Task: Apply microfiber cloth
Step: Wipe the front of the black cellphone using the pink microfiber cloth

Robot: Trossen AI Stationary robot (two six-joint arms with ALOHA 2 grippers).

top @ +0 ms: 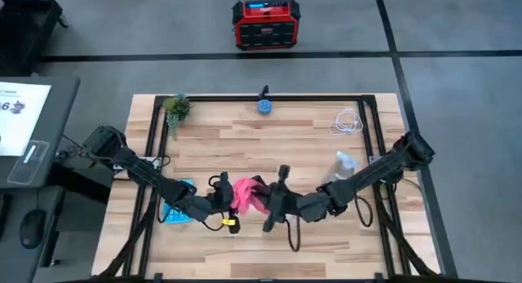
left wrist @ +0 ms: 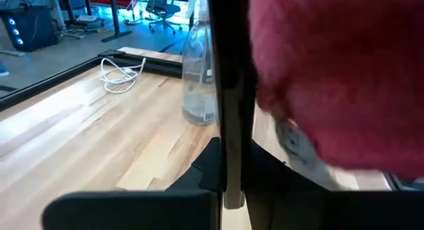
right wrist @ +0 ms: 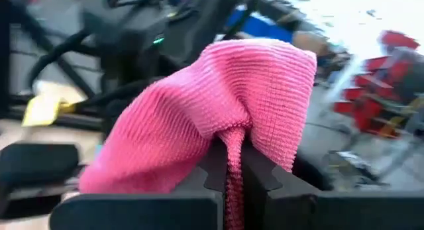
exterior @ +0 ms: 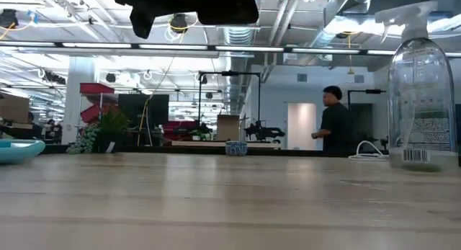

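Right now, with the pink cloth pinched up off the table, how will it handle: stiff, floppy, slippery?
Likely floppy: the microfiber cloth bunches and drapes around the right gripper that pinches it. Probably light, since it hangs from one small fold. Its nubby weave suggests good grip rather than slip.

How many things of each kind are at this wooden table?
Pink microfiber cloth: 1
Thin black phone: 1
Clear plastic spray bottle: 1
Coiled white cable: 1
Small green potted plant: 1
Light blue calculator: 1
Small blue bowl: 1
Total: 7

Pink ribbed microfiber cloth (right wrist: 218,124), clear spray bottle (exterior: 421,91), pale wood-grain table (top: 245,144), red-black box (top: 263,24).
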